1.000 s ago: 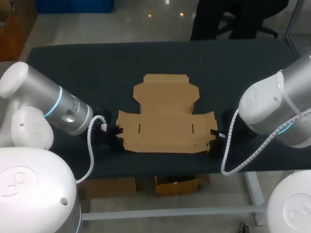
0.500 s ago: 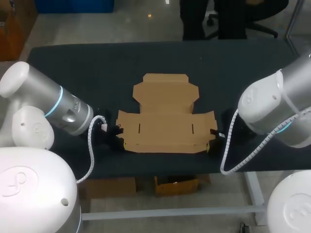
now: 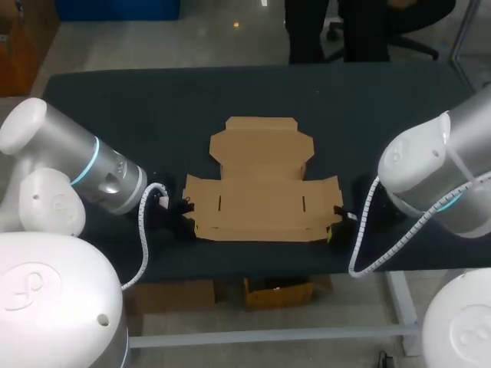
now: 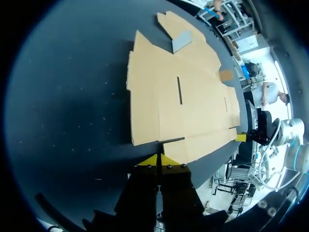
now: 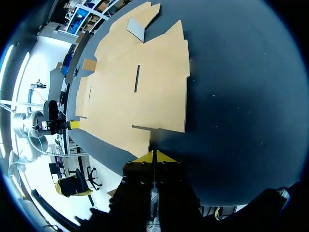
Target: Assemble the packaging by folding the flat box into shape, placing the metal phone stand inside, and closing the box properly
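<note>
The flat brown cardboard box (image 3: 261,188) lies unfolded on the black table, its lid panel pointing away from me. My left gripper (image 3: 187,223) is shut at the box's front left corner. In the left wrist view its yellow tips (image 4: 159,161) meet at the edge of the cardboard (image 4: 178,92), against a small front tab. My right gripper (image 3: 331,229) is shut at the front right corner. In the right wrist view its tips (image 5: 154,157) touch the cardboard (image 5: 140,82) edge the same way. Neither holds anything. No metal phone stand shows in any view.
The table's front edge (image 3: 253,264) runs just behind both grippers. Bare black tabletop (image 3: 115,115) spreads to the left, right and far side of the box. A small grey patch (image 4: 182,41) sits on the box's far part.
</note>
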